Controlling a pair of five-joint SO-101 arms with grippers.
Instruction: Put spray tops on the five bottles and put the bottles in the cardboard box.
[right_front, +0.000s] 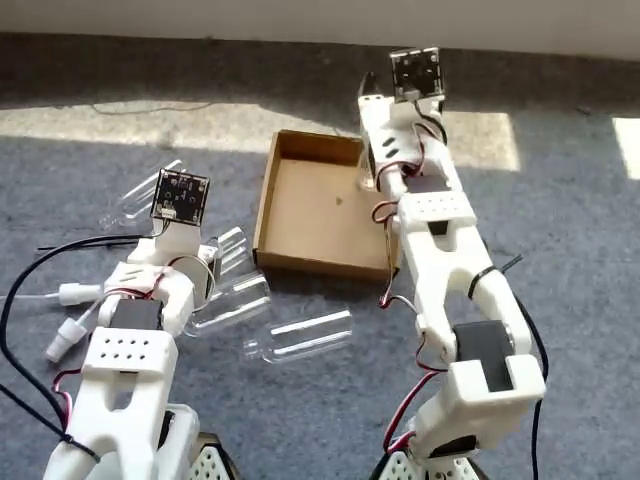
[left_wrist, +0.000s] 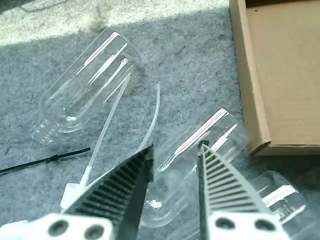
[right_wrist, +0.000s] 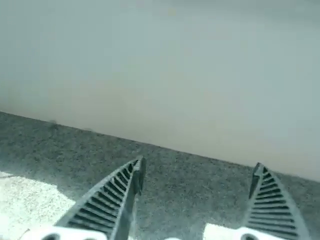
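Beside the cardboard box (right_front: 268, 205), clear cylindrical bottles (right_front: 300, 337) flat on grey carpet (right_front: 570, 240).

Nothing in these views can be read: no text, label, brand, number or sign. The cardboard box (right_front: 310, 212) shows plain brown faces, and the nearest bottle (left_wrist: 85, 82) has plain clear walls. The small dark board (right_front: 181, 196) on top of the left arm's wrist may carry tiny markings, but they are too small to make out.
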